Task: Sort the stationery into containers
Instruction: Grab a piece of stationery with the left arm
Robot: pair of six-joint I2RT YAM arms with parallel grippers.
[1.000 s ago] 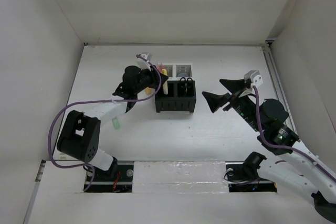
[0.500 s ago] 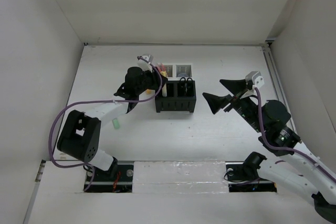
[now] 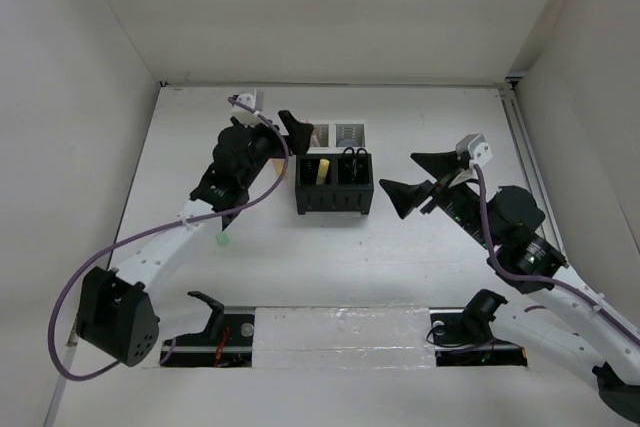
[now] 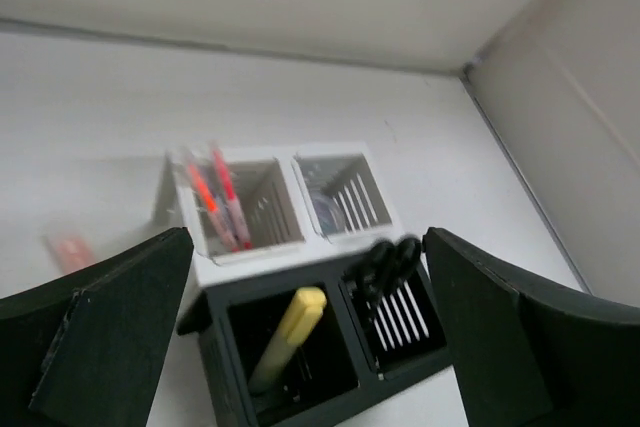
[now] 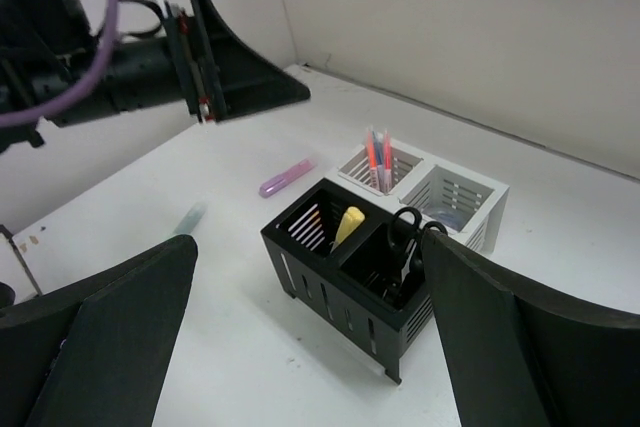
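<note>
The left hand (image 4: 305, 235) is hovering up and to the left of the mesh desk organiser (image 3: 335, 202). It is tilting down toward it, its two black fingers spread wide apart and gripping nothing. The right hand (image 3: 400, 171) is hanging just right of the organiser and pointing at it, likewise spread wide and empty.

The organiser is sitting on the white worktop (image 3: 420, 117) as a joined block of four square compartments, two white at the back and two black at the front. A stubby yellow highlighter (image 4: 288, 339) is leaning at a slant inside the left black compartment (image 5: 305, 282). A pair of black-handled scissors (image 4: 388, 259) is standing handles-up in the right black compartment (image 5: 425, 312). The thin red and orange pens (image 4: 228, 202) are standing tilted in the left white compartment (image 4: 250, 252). A small round grey item (image 4: 325, 212) is lying at the bottom of the right white compartment (image 5: 480, 217).

Three pieces are lying loose on the worktop outside the block, one of them an orange piece just left of it. A stubby pink highlighter (image 5: 287, 177) is resting to the left of the organiser, apart from it. A stubby green highlighter (image 5: 185, 219) is lying farther off toward the near left, under the left arm, and is blurred in the right wrist view.
</note>
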